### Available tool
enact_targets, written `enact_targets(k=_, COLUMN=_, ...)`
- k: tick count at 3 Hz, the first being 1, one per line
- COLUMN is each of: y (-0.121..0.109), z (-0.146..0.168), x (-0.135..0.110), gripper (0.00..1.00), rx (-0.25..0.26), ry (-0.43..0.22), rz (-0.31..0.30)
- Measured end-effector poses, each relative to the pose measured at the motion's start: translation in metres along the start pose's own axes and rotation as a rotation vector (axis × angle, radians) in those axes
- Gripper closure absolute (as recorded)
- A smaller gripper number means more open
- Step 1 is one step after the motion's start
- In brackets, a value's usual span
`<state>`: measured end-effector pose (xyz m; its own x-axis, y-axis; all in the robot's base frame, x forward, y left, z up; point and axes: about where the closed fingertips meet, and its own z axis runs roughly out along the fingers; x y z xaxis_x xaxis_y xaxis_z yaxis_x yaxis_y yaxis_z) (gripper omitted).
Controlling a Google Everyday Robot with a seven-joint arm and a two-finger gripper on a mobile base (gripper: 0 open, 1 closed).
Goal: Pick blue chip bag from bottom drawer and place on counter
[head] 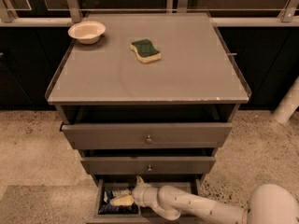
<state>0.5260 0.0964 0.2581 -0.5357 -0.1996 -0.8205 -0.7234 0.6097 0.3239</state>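
Observation:
The bottom drawer is pulled open under two knobbed drawers. The blue chip bag lies flat on its floor at the left side, dark blue with white patches. My gripper reaches into the drawer from the right on a white arm, its pale fingers lying over the bag's right part. It is open and does not hold the bag. The counter is the grey top of the cabinet, above.
On the counter stand a white bowl at the back left and a green-and-yellow sponge near the middle back. The top drawer and middle drawer stick out slightly. Speckled floor surrounds the cabinet.

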Motion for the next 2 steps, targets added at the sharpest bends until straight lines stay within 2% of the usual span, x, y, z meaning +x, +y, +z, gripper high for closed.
enact_targets(k=1, y=-0.002, z=0.014, x=0.01, gripper=0.0, rx=-0.019, ry=0.014, rz=0.023)
enact_targets(k=2, y=-0.003, z=0.041, x=0.017, gripper=0.0, rx=-0.044, ry=0.031, rz=0.036)
